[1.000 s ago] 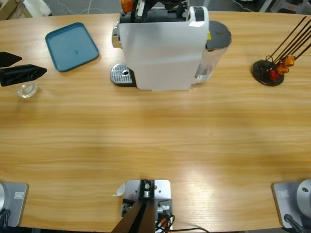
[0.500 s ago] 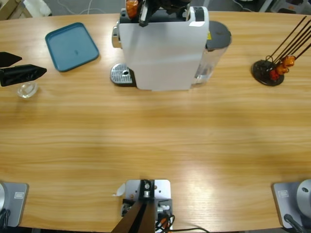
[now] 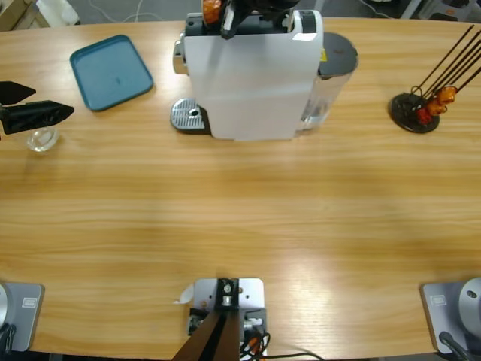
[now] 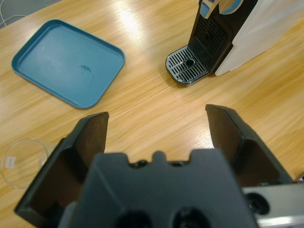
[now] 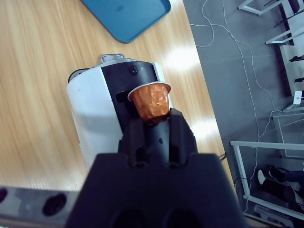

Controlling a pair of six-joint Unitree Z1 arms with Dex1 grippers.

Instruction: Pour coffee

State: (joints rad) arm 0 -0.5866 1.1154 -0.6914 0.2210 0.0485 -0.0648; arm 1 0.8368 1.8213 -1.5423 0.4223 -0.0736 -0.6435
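- Your glass (image 3: pixel 41 138) sits on the tabletop (image 3: pixel 240 218) at the far left edge in the high view (whether it holds coffee can't be told); the left wrist view shows only its rim (image 4: pixel 23 161) at the lower left.
- The left tool (image 3: pixel 34 116), jaws spread apart, hovers just beside the glass.
- Both the high view and the right wrist view show the right tool (image 5: pixel 152 124) clamped on an orange capsule (image 5: pixel 150 102) above the coffee machine (image 5: pixel 111 114).
- The blue tray (image 3: pixel 111 71) lies between glass and machine.
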